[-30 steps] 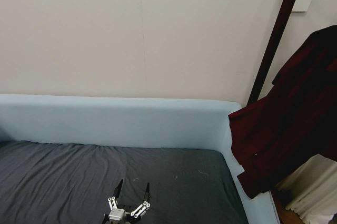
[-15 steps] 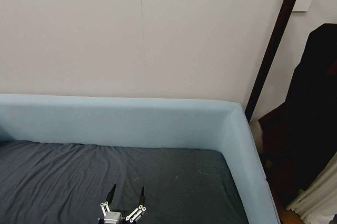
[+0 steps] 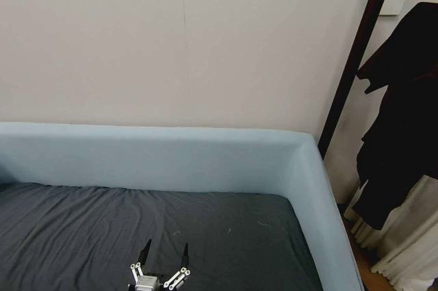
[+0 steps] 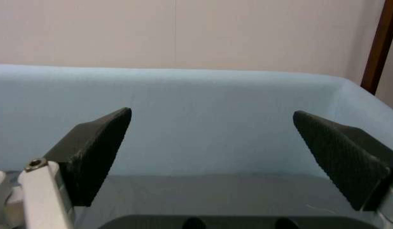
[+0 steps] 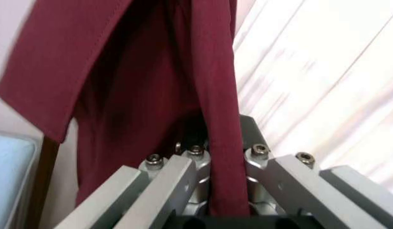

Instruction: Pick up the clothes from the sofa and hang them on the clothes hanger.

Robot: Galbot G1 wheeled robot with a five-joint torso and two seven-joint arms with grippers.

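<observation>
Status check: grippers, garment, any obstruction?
Left gripper open, idle over sofa seat. Right gripper shut on red garment, held up beside rack. Nothing blocking seen.

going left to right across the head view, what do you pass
left gripper → sofa armrest → rack post → dark red garment
</observation>
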